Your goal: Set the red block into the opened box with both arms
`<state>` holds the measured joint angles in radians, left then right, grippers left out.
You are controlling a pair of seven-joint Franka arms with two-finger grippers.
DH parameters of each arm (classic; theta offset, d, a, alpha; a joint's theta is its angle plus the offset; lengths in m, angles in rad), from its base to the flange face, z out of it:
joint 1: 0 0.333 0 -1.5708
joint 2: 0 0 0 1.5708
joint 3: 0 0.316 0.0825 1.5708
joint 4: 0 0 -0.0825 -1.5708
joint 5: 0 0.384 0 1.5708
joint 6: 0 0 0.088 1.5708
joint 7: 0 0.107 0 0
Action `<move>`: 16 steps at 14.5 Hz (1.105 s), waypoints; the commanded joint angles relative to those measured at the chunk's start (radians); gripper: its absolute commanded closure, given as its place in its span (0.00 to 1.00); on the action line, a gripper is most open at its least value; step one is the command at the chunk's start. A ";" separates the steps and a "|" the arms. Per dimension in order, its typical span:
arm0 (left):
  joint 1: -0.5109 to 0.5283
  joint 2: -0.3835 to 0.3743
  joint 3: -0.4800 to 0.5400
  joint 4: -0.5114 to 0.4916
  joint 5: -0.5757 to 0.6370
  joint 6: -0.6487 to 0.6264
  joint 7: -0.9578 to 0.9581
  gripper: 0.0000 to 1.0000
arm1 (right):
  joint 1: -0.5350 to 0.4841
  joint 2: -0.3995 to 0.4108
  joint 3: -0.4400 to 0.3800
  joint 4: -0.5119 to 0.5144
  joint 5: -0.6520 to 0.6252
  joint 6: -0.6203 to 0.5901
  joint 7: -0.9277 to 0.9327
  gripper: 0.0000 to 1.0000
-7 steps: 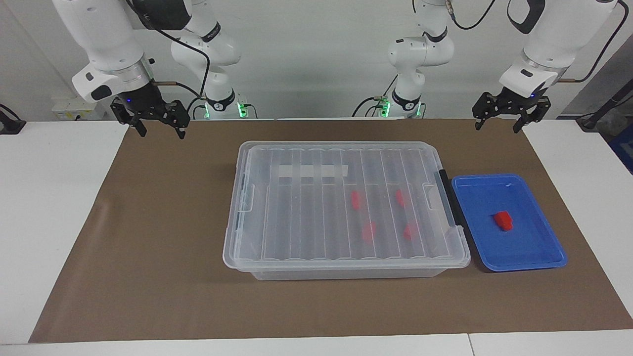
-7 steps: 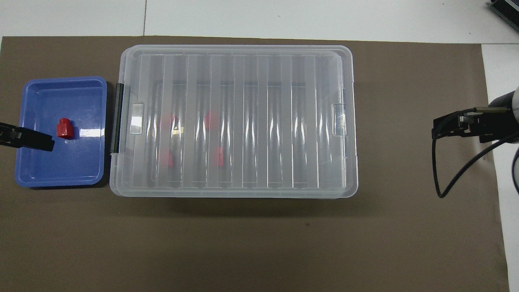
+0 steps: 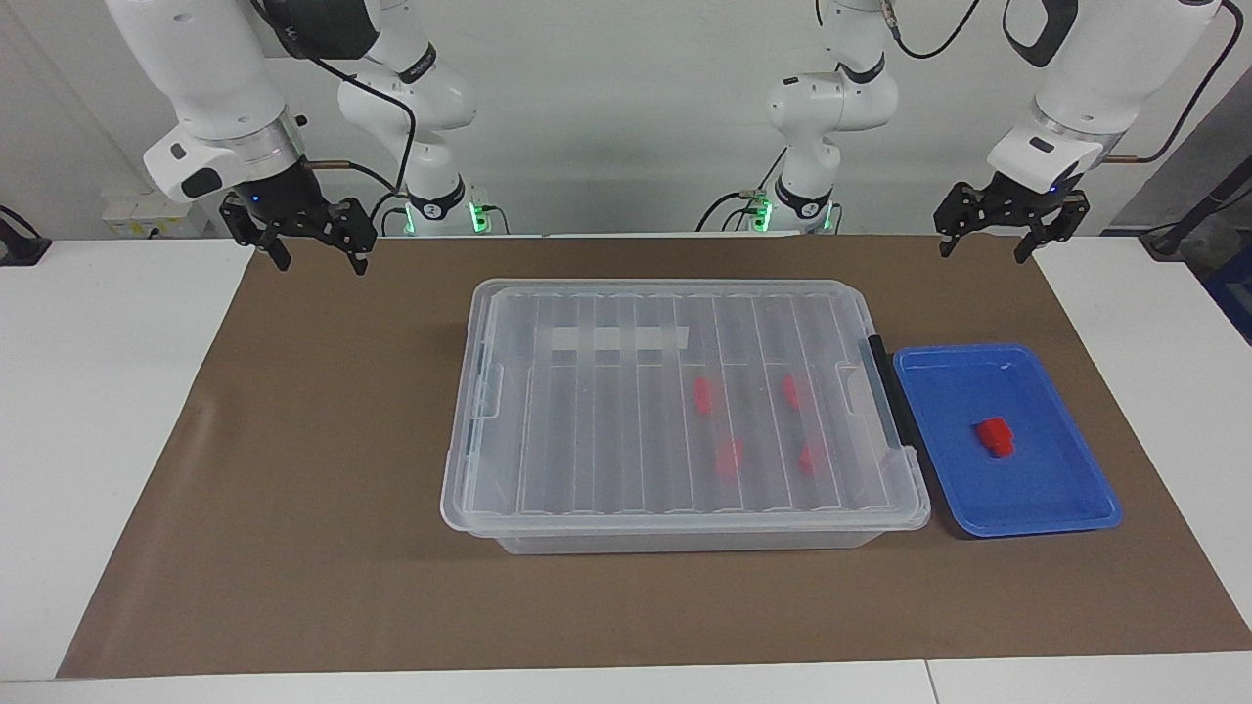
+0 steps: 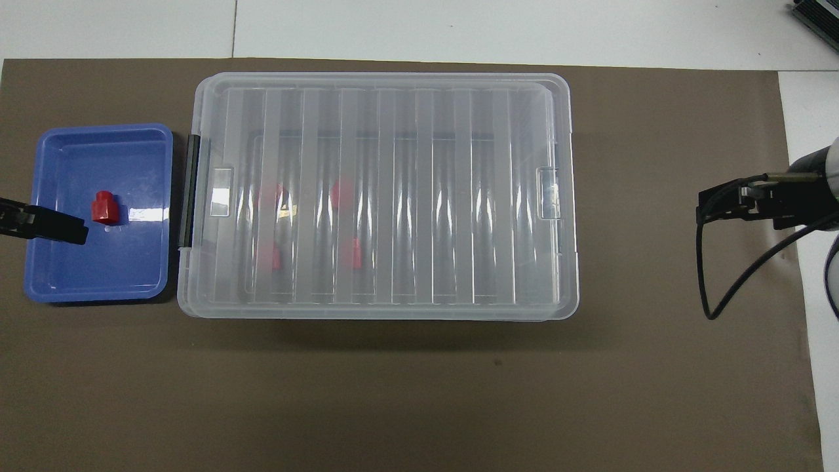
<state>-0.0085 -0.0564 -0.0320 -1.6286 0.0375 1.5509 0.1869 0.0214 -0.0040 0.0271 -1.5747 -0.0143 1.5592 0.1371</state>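
A small red block lies in a shallow blue tray. The tray stands beside the box, toward the left arm's end of the table. The box is a large clear bin with its ribbed lid lying flat on top. Several more red blocks show blurred through the lid. My left gripper hangs open and empty over the mat at its own end. One of its fingers overlaps the tray in the overhead view. My right gripper hangs open and empty over the mat at its own end.
A brown mat covers most of the white table. A black clip handle sits on the box end that faces the tray. A white strip shows through the lid. A black cable loops below the right wrist.
The right gripper has crept very slightly toward the box. The left gripper, box, tray and blocks have not moved.
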 commanded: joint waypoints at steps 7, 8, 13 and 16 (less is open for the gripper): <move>0.001 -0.011 0.004 -0.007 -0.007 -0.006 0.002 0.00 | 0.080 -0.008 0.017 -0.189 -0.006 0.292 0.148 0.00; 0.001 -0.011 0.004 -0.007 -0.007 -0.006 0.003 0.00 | 0.090 0.002 0.017 -0.208 -0.006 0.323 0.168 0.00; 0.001 -0.011 0.004 -0.007 -0.007 -0.006 0.002 0.00 | 0.150 0.058 0.017 -0.222 -0.006 0.406 0.209 0.01; 0.001 -0.011 0.004 -0.007 -0.007 -0.006 0.003 0.00 | 0.160 0.108 0.017 -0.220 -0.006 0.449 0.220 0.01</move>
<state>-0.0085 -0.0564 -0.0320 -1.6286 0.0375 1.5509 0.1869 0.1791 0.0746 0.0442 -1.7897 -0.0143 1.9747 0.3291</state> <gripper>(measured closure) 0.000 0.009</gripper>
